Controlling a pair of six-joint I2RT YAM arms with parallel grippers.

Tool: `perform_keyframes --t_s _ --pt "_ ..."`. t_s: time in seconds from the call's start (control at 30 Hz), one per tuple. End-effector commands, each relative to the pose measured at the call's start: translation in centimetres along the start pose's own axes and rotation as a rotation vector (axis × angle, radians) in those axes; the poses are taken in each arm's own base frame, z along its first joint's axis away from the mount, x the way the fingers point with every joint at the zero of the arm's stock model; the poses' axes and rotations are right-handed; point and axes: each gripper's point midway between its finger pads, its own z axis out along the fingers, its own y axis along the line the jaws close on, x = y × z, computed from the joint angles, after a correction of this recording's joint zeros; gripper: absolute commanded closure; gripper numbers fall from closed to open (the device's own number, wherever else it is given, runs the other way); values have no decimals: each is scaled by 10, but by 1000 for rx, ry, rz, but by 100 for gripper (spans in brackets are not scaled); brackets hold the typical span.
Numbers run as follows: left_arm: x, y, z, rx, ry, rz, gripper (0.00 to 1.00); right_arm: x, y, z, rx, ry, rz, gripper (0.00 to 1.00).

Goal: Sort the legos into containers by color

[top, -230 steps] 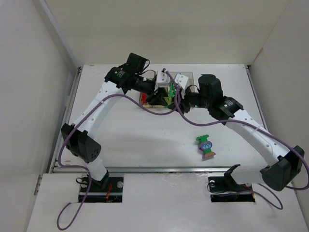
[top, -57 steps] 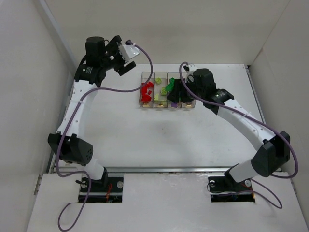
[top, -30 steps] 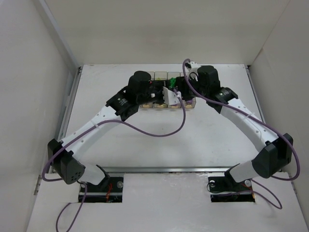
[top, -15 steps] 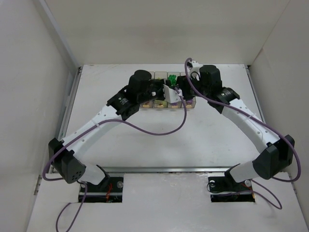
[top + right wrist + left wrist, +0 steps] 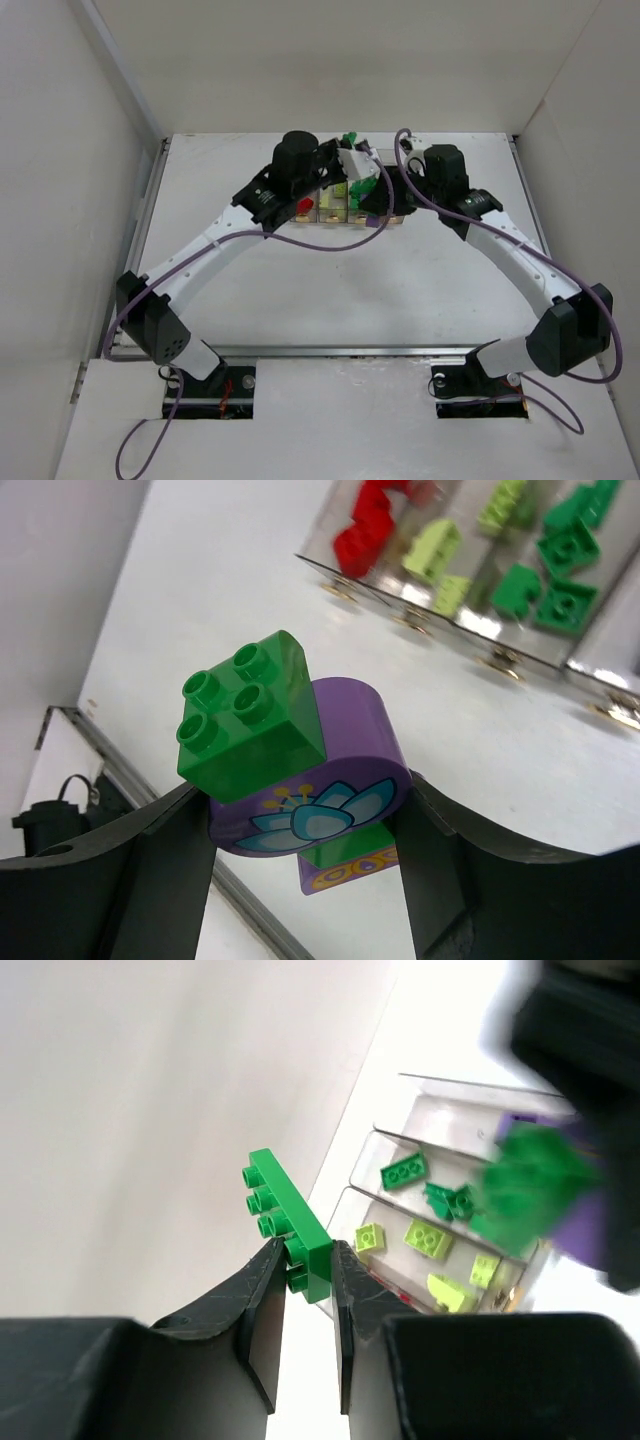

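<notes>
1. Check the left gripper [image 5: 305,1280]: it is nearly closed and pinches one green studded plastic brick [image 5: 290,1225], held clear of the clear plastic bins [image 5: 445,1110].
2. Check the right gripper [image 5: 300,825]: it clamps one clump of stacked plastic bricks [image 5: 300,750], a green square on a purple rounded flower-printed piece, above the white table [image 5: 300,280] near the bins.
3. The sorted bricks [image 5: 570,545] (red, lime, green) lie in separate compartments.

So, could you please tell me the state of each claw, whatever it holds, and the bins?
left claw: shut on the long green plastic brick.
long green plastic brick: gripped, off the table.
right claw: shut on the purple-and-green brick clump.
purple-and-green brick clump: gripped, pieces joined.
clear plastic bins: open-topped, holding loose bricks.
</notes>
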Motion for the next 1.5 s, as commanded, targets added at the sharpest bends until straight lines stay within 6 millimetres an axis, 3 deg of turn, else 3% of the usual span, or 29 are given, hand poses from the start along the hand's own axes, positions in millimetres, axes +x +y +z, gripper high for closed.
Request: perform_keyframes --t_s 0.0,0.07,0.17,0.3,0.37,0.4,0.43,0.53,0.57,0.6,0.7,0.9,1.1,1.23,1.4,1.47 --pt "-16 56 -2 -186 -65 -246 100 0 -12 -9 30 -27 30 100" --pt "-16 61 3 -184 -82 -316 100 6 -20 -10 53 -23 41 100" --pt "-4 46 24 -112 -72 -403 100 -1 -33 -16 111 -54 50 100" --pt "7 3 55 94 -107 -472 100 -12 -53 -31 203 -113 51 100" --pt "29 -10 77 139 -80 -526 100 -14 -63 -34 249 -121 49 100" --pt "27 -10 84 150 -89 -547 99 -14 -69 -36 269 -122 57 100" --pt "46 -22 100 176 -51 -604 95 -14 -70 -36 270 -121 47 100" --pt "67 -8 119 141 -31 -692 95 -20 -76 -38 298 -130 31 100" --pt "82 -18 130 163 -5 -751 95 -21 -78 -35 300 -124 33 100" --pt "93 -12 132 167 -6 -761 93 -22 -77 -36 301 -121 35 100" --pt "100 -22 143 226 -27 -771 84 -28 -78 -31 301 -121 35 100" --pt "94 -49 145 367 -77 -778 63 -22 -89 -24 327 -74 50 100" --pt "82 -59 143 424 -122 -767 67 -17 -88 -18 305 -45 59 100" --pt "87 -45 146 370 -112 -780 67 -19 -86 -24 309 -60 53 100" --pt "150 0 134 177 72 -682 72 -15 -86 -28 318 -63 63 100" --pt "168 6 124 175 116 -627 64 -10 -88 -27 321 -54 67 100"
